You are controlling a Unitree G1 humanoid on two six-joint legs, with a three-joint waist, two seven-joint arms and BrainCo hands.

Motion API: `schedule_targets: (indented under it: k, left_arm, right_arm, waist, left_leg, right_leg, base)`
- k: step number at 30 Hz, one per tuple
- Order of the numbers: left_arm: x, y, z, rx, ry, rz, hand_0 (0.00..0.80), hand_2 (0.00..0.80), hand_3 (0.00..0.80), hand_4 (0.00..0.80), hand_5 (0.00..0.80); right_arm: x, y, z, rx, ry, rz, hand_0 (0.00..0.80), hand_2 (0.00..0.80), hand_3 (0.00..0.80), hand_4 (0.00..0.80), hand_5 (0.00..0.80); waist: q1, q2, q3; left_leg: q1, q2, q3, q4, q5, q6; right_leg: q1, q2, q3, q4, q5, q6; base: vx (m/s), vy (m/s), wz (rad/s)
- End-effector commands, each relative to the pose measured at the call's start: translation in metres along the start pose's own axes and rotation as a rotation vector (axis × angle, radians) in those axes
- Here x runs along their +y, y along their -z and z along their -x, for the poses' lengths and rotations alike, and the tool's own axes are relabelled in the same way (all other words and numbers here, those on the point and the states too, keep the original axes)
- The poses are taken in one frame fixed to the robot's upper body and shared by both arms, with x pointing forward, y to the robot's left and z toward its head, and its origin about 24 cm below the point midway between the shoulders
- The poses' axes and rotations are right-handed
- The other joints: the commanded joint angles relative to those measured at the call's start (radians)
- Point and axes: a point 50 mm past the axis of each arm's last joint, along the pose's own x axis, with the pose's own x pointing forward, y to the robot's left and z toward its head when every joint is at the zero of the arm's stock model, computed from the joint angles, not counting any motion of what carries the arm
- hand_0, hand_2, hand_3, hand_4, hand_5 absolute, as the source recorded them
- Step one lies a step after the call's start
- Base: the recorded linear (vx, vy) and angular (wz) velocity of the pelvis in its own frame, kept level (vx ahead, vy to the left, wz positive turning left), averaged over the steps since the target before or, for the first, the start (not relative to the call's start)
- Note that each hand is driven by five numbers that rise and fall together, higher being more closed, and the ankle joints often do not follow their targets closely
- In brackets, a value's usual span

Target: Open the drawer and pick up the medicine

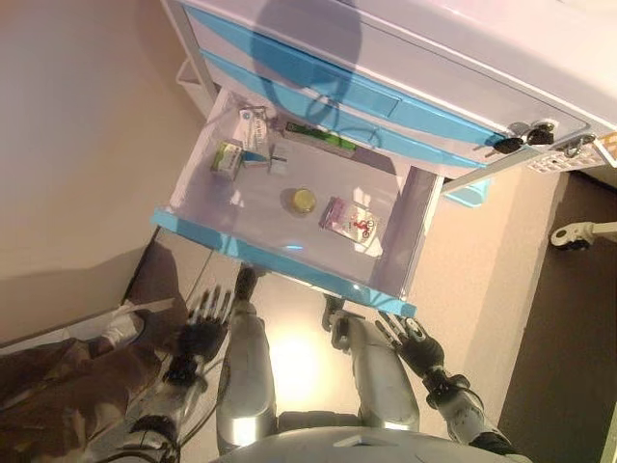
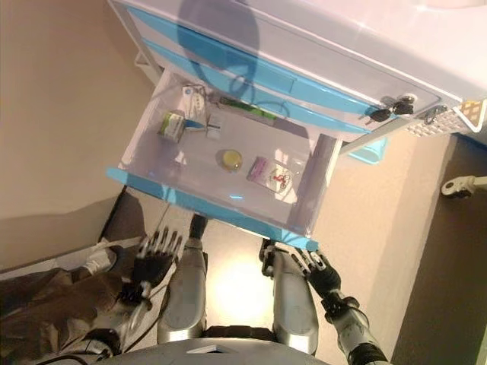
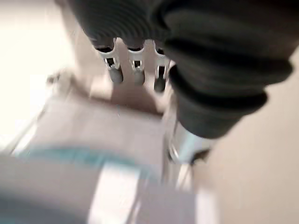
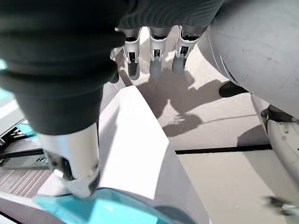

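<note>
The white cabinet's lowest drawer (image 1: 405, 253) with its blue front (image 1: 280, 262) stands pulled out. Inside lie a pink medicine packet (image 1: 349, 220), a small round yellow-lidded jar (image 1: 303, 200), a green-white box (image 1: 227, 157), a white box (image 1: 253, 127) and a green strip (image 1: 320, 136) at the back. My left hand (image 1: 205, 321) hangs open below the drawer's front on the left, holding nothing. My right hand (image 1: 413, 340) is open just under the drawer's right front corner, fingers straight, empty.
Two shut blue-fronted drawers (image 1: 366, 96) sit above the open one, with keys (image 1: 516, 140) in a lock at the cabinet's right. A white basket (image 1: 564, 154) hangs on that side. A caster wheel (image 1: 569, 236) stands on the floor to the right.
</note>
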Motion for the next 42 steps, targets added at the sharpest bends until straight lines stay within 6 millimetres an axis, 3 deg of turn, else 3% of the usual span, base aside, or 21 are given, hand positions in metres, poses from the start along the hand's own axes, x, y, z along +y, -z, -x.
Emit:
schedule_targets:
  k: [1, 9, 13, 19, 23, 25, 29, 31, 37, 42]
  left_arm:
    - [0.022, 0.005, 0.019, 0.06, -0.117, -0.023, 0.0, 0.0, 0.0, 0.0, 0.0]
    - [0.038, -0.001, 0.029, 0.054, -0.298, -0.024, 0.0, 0.0, 0.0, 0.0, 0.0]
    - [0.041, -0.012, 0.033, 0.006, -0.35, -0.065, 0.0, 0.0, 0.0, 0.0, 0.0]
    - [0.053, -0.026, 0.055, -0.038, -0.403, -0.175, 0.0, 0.0, 0.0, 0.0, 0.0]
    - [0.065, -0.025, 0.081, -0.04, -0.424, -0.218, 0.0, 0.0, 0.0, 0.0, 0.0]
    - [0.07, -0.022, 0.089, -0.035, -0.433, -0.222, 0.0, 0.0, 0.0, 0.0, 0.0]
    - [0.076, -0.012, 0.099, 0.012, -0.454, -0.265, 0.0, 0.0, 0.0, 0.0, 0.0]
    - [0.078, -0.007, 0.103, 0.026, -0.461, -0.267, 0.0, 0.0, 0.0, 0.0, 0.0]
    - [0.086, 0.001, 0.116, 0.043, -0.503, -0.302, 0.0, 0.0, 0.0, 0.0, 0.0]
    - [0.087, 0.0, 0.114, 0.047, -0.552, -0.351, 0.0, 0.0, 0.0, 0.0, 0.0]
  right_arm:
    - [-0.013, 0.015, 0.023, 0.07, 0.037, -0.006, 0.0, 0.0, 0.0, 0.0, 0.0]
    - [-0.024, 0.009, 0.028, 0.059, 0.092, 0.006, 0.0, 0.0, 0.0, 0.0, 0.0]
    - [-0.038, -0.003, 0.036, -0.027, 0.25, 0.019, 0.0, 0.0, 0.0, 0.0, 0.0]
    - [-0.062, -0.051, 0.067, -0.336, 0.552, -0.015, 0.0, 0.0, 0.0, 0.0, 0.0]
    - [-0.047, -0.102, 0.085, -0.555, 0.563, 0.112, 0.0, 0.0, 0.0, 0.0, 0.0]
    - [-0.041, -0.117, 0.092, -0.619, 0.548, 0.175, 0.0, 0.0, 0.0, 0.0, 0.0]
    - [-0.005, -0.174, 0.105, -0.811, 0.438, 0.451, 0.0, 0.0, 0.0, 0.0, 0.0]
    - [0.026, -0.198, 0.108, -0.873, 0.377, 0.664, 0.0, 0.0, 0.0, 0.0, 0.0]
    - [0.113, -0.24, 0.126, -1.056, 0.295, 1.265, 0.0, 0.0, 0.0, 0.0, 0.0]
    - [0.182, -0.254, 0.129, -1.246, 0.26, 1.551, 0.0, 0.0, 0.0, 0.0, 0.0]
  waist:
    - [0.006, -0.022, -0.025]
    - [-0.012, -0.025, -0.042]
    - [-0.017, -0.04, -0.056]
    - [-0.028, -0.062, -0.099]
    - [-0.04, -0.066, -0.141]
    - [-0.042, -0.066, -0.155]
    - [-0.045, -0.058, -0.191]
    - [-0.046, -0.051, -0.205]
    - [-0.039, -0.042, -0.233]
    - [-0.018, -0.044, -0.241]
  left_leg:
    - [-0.018, -0.052, 0.054, 0.041, 0.008, 0.066]
    - [-0.027, -0.044, 0.069, 0.081, -0.005, 0.065]
    - [-0.013, -0.041, 0.076, 0.075, -0.011, 0.062]
    - [0.041, -0.043, 0.087, 0.014, -0.006, 0.059]
    - [0.093, -0.05, 0.103, -0.039, -0.006, 0.064]
    - [0.11, -0.053, 0.109, -0.058, -0.006, 0.067]
    - [0.152, -0.064, 0.124, -0.103, -0.01, 0.073]
    - [0.166, -0.069, 0.132, -0.114, -0.013, 0.077]
    - [0.186, -0.079, 0.143, -0.13, -0.025, 0.085]
    - [0.193, -0.076, 0.147, -0.135, -0.029, 0.088]
  right_leg:
    - [0.079, 0.041, -0.038, -0.067, 0.057, 0.01]
    - [0.069, 0.042, -0.015, -0.048, 0.049, 0.01]
    - [0.083, 0.046, -0.003, -0.068, 0.055, 0.017]
    - [0.134, 0.042, 0.019, -0.143, 0.087, 0.04]
    - [0.177, 0.032, 0.037, -0.196, 0.102, 0.055]
    - [0.19, 0.03, 0.043, -0.212, 0.106, 0.06]
    - [0.223, 0.016, 0.059, -0.252, 0.114, 0.076]
    - [0.235, 0.007, 0.064, -0.264, 0.116, 0.081]
    - [0.257, -0.009, 0.078, -0.286, 0.12, 0.096]
    - [0.269, -0.016, 0.086, -0.298, 0.128, 0.107]
  base:
    - [0.015, 0.076, 0.01]
    - [0.024, 0.058, -0.05]
    - [0.038, -0.011, -0.07]
    - [0.065, -0.041, -0.05]
    - [0.098, 0.001, -0.09]
    - [0.077, 0.016, -0.12]
    - [0.087, 0.053, -0.06]
    - [0.072, 0.087, -0.1]
    - [0.047, 0.073, -0.06]
    - [0.01, 0.026, 0.0]
